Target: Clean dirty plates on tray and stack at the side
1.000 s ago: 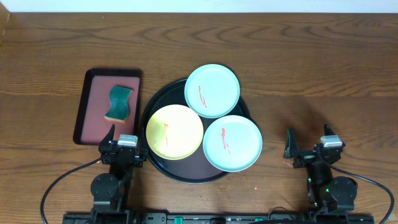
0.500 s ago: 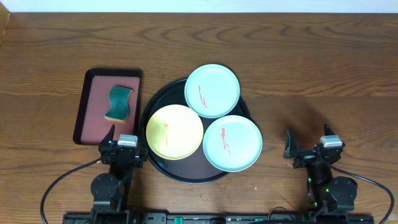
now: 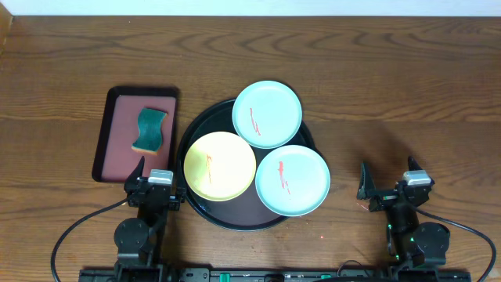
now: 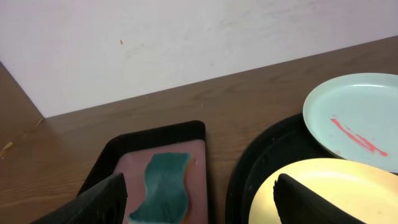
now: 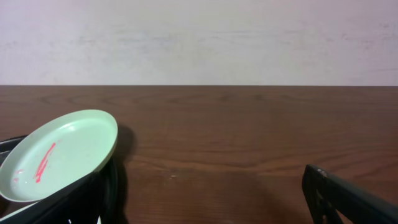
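A round black tray at table centre holds three plates with red smears. A mint-blue plate lies at the back, a yellow plate at the front left, a second mint-blue plate at the front right. My left gripper is open and empty at the front edge, beside the tray's left rim. My right gripper is open and empty at the front right, apart from the tray. The left wrist view shows the yellow plate and back plate. The right wrist view shows a mint-blue plate.
A rectangular dark-red tray lies left of the black tray with a green sponge on it, also in the left wrist view. Bare wooden table lies to the right and behind.
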Tool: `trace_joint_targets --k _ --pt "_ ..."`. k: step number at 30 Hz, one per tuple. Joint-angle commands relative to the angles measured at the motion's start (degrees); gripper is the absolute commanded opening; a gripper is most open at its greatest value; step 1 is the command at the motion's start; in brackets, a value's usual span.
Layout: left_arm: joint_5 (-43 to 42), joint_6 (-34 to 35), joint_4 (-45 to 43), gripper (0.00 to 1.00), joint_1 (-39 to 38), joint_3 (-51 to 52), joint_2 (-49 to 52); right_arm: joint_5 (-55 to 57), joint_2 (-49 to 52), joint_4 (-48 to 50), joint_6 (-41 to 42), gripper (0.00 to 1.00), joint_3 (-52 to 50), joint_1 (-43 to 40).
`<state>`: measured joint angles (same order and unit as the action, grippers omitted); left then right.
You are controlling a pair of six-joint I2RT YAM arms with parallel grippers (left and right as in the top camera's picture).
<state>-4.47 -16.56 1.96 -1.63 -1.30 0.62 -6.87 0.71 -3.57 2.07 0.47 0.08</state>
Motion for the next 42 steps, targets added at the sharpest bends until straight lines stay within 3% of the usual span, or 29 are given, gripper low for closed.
trace_joint_targets --k 1,42 --pt "0.0 -0.3 1.8 0.76 -0.2 1.1 -0.3 0.0 -0.1 -0.1 -0.4 0.99 -0.2 0.0" --pt "1.3 -0.3 1.8 0.76 -0.2 1.1 -0.3 0.4 -0.1 -0.1 -0.4 0.99 -0.2 0.0"
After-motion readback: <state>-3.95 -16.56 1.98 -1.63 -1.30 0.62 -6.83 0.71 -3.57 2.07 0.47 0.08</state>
